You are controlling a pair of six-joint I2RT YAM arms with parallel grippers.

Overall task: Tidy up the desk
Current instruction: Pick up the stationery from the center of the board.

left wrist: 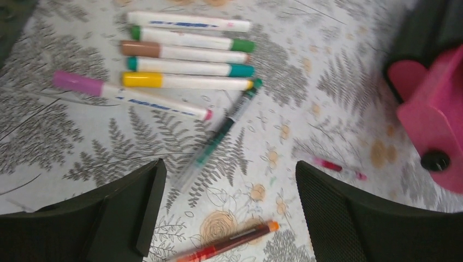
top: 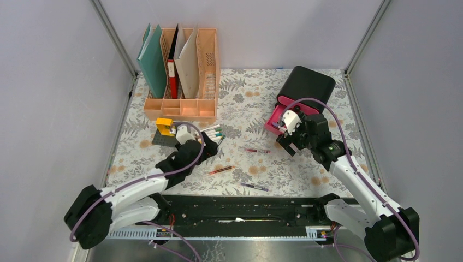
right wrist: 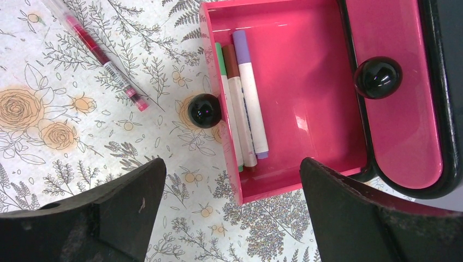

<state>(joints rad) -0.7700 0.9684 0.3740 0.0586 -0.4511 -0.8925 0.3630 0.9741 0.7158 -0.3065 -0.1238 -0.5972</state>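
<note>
While both my left gripper [left wrist: 227, 180] and right gripper [right wrist: 233, 174] hang spread wide over the desk [top: 248, 103] filling mid-frame, I risk nudging the green pen [left wrist: 218, 136] into the markers [left wrist: 188, 68] at upper left, scattering them, if I descend off-centre.

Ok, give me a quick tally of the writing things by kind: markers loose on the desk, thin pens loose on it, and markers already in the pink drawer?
Loose markers on the desk: 6
Thin pens on the desk: 4
Markers inside the pink drawer: 3
Total: 13
</note>
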